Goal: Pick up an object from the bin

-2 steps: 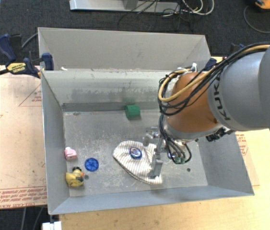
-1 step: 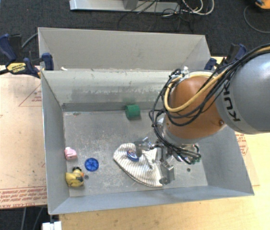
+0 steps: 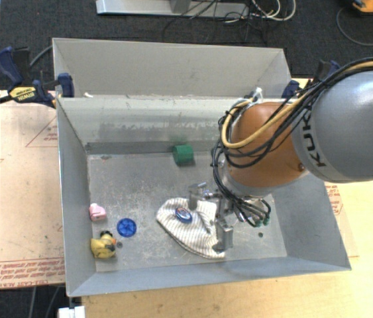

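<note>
Pincer (image 3: 211, 216) looks open, straddling the right end of the striped grey-white cloth (image 3: 186, 237) lying nearer the camera than the green block (image 3: 183, 154); I'd press down to the bin (image 3: 126, 184) floor before closing, so fabric bunches rather than slips.

Place: robotics lab
Machine: grey arm (image 3: 352, 124) lettered KUKA, with orange wrist cover (image 3: 259, 144)
Setup: grey metal bin (image 3: 73, 191) on light wooden surface
Clutter: loose cables (image 3: 266, 2) trailing across floor
</note>
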You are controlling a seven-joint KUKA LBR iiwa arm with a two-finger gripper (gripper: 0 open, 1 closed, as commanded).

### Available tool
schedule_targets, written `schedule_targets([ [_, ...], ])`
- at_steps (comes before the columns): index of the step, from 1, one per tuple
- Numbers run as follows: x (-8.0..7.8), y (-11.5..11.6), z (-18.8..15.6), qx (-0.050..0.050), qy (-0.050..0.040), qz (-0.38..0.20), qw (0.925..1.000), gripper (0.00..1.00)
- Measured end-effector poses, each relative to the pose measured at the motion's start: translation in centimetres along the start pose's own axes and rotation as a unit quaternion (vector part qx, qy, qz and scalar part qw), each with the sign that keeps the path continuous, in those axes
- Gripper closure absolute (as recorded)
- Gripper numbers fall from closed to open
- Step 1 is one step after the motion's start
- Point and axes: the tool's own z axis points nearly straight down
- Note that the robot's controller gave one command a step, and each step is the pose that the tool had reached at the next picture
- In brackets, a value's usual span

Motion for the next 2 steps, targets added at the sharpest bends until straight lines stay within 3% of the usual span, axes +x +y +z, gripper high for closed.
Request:
schedule_targets([
  [1, 1.0, -0.7, 3.4, 0.0, 0.0007, -0.16, 0.9871, 0.0],
  [2, 1.5, -1.5, 5.0, -0.001, 0.0002, 0.024, 0.9997, 1.0],
])
